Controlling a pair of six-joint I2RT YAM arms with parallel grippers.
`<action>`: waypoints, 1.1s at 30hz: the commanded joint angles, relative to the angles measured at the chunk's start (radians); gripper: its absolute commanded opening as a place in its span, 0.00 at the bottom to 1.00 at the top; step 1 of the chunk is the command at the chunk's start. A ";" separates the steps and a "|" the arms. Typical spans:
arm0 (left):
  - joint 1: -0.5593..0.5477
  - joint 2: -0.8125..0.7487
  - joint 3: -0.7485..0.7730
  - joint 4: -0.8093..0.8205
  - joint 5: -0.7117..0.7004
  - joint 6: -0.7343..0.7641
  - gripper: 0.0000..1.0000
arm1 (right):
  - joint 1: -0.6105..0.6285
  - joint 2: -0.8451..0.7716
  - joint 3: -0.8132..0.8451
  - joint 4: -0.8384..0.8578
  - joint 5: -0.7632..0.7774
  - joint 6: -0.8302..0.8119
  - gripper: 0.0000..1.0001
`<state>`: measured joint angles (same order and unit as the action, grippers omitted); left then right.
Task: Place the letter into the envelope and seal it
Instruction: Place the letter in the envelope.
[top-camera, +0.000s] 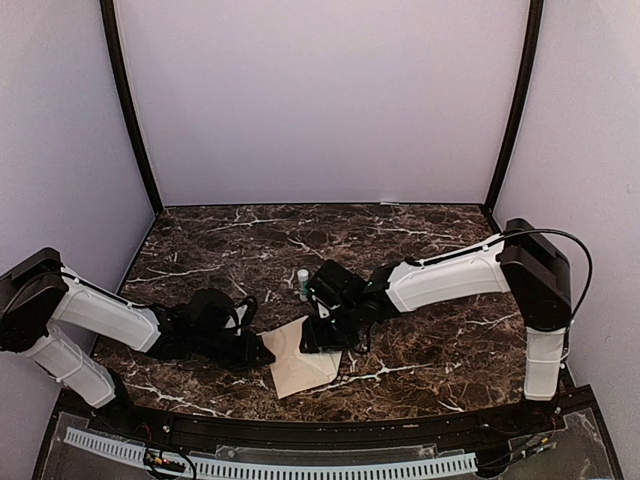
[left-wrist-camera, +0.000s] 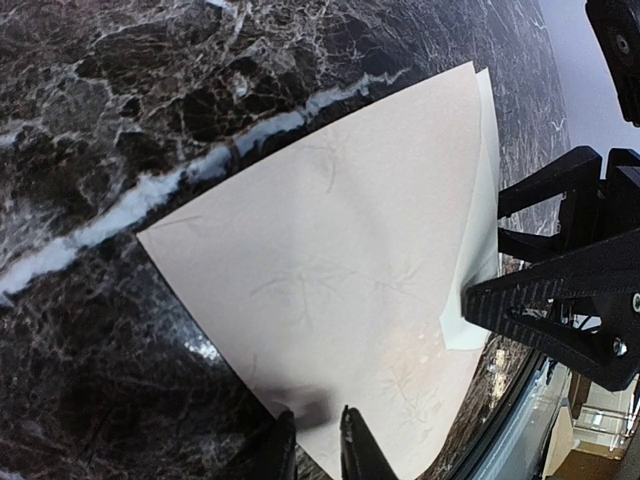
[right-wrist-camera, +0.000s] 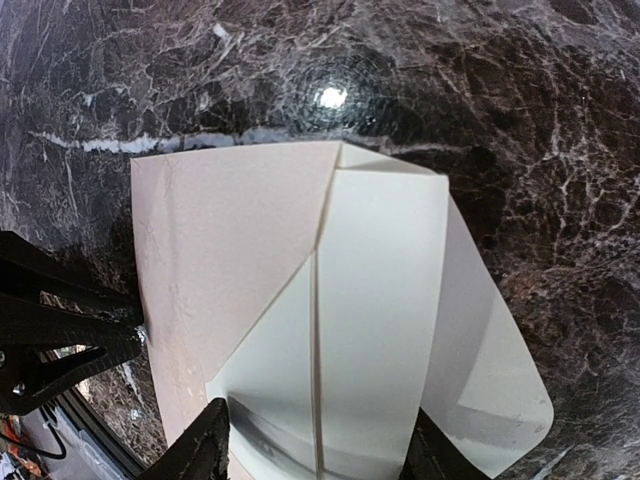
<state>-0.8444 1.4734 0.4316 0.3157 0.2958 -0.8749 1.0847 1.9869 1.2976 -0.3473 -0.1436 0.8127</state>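
Observation:
The envelope (top-camera: 295, 372) (left-wrist-camera: 320, 250) (right-wrist-camera: 220, 230) is the tan piece lying flat on the marble table (top-camera: 420, 350). The white letter (right-wrist-camera: 380, 300) (left-wrist-camera: 487, 200) lies in the open mouth at its right part, with the envelope's flap (right-wrist-camera: 490, 380) spread to the right. My right gripper (top-camera: 322, 342) (right-wrist-camera: 315, 450) straddles the letter's width, a finger against each side edge. My left gripper (top-camera: 262, 350) (left-wrist-camera: 318, 440) sits low at the envelope's left edge. Its fingertips are a narrow gap apart, with flat paper showing in the gap. In the left wrist view the right gripper's fingers (left-wrist-camera: 560, 290) show at the envelope's far side.
A small white glue stick (top-camera: 303, 283) stands just behind the right gripper. A black rail (top-camera: 300, 430) runs along the table's near edge, close to the envelope's front corner. Pale walls enclose the table at the back and sides.

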 joint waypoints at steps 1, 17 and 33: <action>0.000 -0.005 -0.005 -0.080 -0.031 0.015 0.14 | 0.014 -0.009 -0.012 -0.008 0.003 0.009 0.53; -0.001 -0.006 -0.005 -0.108 -0.053 0.010 0.12 | -0.063 -0.114 -0.239 0.259 -0.169 0.093 0.32; 0.000 -0.002 -0.001 -0.113 -0.053 0.009 0.12 | -0.072 -0.125 -0.245 0.209 -0.122 0.092 0.07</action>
<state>-0.8444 1.4658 0.4355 0.2886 0.2684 -0.8749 1.0199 1.8923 1.0588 -0.1303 -0.2859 0.9016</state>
